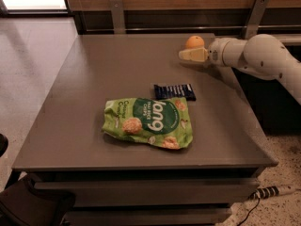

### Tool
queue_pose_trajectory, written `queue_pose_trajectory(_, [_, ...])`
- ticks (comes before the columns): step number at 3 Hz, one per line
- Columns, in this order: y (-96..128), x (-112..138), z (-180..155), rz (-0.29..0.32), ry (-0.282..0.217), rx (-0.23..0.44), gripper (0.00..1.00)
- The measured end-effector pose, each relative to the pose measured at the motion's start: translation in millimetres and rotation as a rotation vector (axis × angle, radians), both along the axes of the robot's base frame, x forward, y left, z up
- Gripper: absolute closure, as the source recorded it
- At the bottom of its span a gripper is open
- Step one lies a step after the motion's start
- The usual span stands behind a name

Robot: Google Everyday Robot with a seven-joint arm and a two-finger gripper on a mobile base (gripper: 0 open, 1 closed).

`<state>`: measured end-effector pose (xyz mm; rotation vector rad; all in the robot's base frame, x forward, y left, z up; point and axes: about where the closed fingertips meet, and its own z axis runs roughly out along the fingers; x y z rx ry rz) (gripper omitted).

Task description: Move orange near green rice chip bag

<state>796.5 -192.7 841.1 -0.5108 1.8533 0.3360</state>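
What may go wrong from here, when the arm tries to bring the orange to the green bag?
1. The orange is round and lies near the far edge of the table, just behind the gripper. A slight knock might roll it off.
2. The blue wrapper lies between the orange and the bag. A low path could push it along.

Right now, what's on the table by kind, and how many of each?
Fruit: 1, the orange, at the far side of the table.
Snack bags: 1, the green rice chip bag.
Small wrappers: 1, the dark blue wrapper.
Total: 3.
The gripper is just in front of the orange.
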Motion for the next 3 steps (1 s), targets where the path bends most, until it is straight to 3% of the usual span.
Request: queue_pose_trajectory(3, [16.4, 16.7, -0.8, 0.041, -0.036, 0.054, 0.85])
